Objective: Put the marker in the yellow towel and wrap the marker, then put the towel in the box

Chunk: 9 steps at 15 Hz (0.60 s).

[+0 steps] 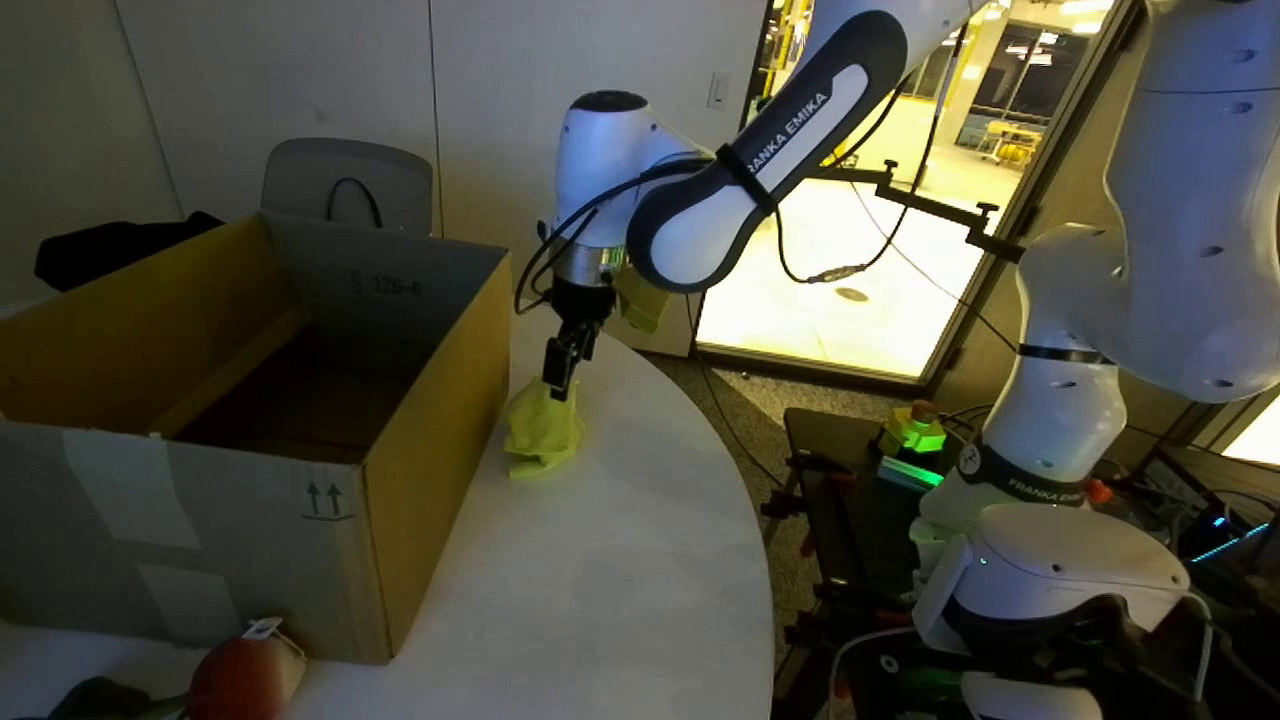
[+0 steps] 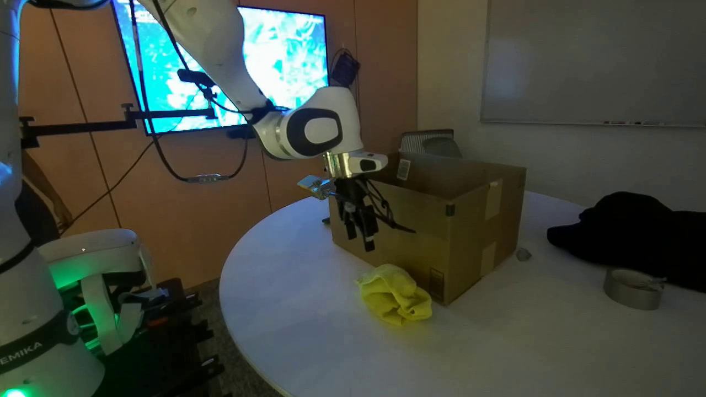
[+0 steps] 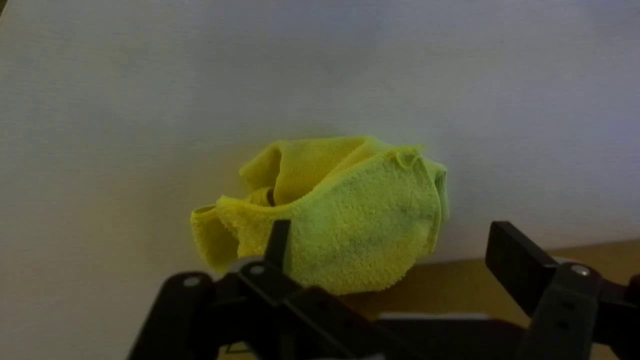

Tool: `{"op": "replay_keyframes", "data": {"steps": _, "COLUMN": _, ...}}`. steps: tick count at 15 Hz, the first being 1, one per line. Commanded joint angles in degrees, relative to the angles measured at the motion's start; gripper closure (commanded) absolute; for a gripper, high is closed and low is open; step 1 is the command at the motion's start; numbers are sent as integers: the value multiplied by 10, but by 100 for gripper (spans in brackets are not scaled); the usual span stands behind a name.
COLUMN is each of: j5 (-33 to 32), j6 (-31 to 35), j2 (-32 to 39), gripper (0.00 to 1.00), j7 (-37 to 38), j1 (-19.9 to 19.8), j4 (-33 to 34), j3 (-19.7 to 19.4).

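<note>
The yellow towel [image 1: 543,438] lies crumpled and folded over on the white table, close beside the box. It also shows in an exterior view [image 2: 394,295] and in the wrist view [image 3: 350,235]. The marker is not clearly visible; a small dark spot shows in a towel fold in the wrist view, but I cannot tell what it is. The brown cardboard box [image 1: 445,470] stands open-topped on the table, also in an exterior view [image 2: 413,231]. My gripper [image 3: 390,225] is open and empty, pointing down above the towel, apart from it, near the box wall [image 2: 361,240].
The round white table [image 1: 620,570] has a curved edge near the arm. A reddish round object [image 1: 245,675] sits by the box's corner. A tape roll [image 2: 633,289] and a black cloth [image 2: 634,237] lie on the table. A grey chair [image 1: 345,180] stands behind the box.
</note>
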Motion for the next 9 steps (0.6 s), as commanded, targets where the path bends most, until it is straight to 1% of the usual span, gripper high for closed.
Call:
{"op": "replay_keyframes", "data": {"steps": 1, "j5": -28, "j6": 22, "j2": 63, "gripper": 0, "j7": -21, "j1": -31, "j4": 36, "j3": 22}}
{"op": "replay_keyframes", "data": {"steps": 5, "j5": -51, "j6": 80, "j2": 134, "gripper": 0, "j7": -25, "j1": -36, "j4": 58, "j3": 14}}
{"op": "replay_keyframes", "data": {"steps": 9, "j5": -35, "j6": 130, "j2": 187, "gripper": 0, "j7": -49, "j1": -56, "j4": 85, "j3": 15}}
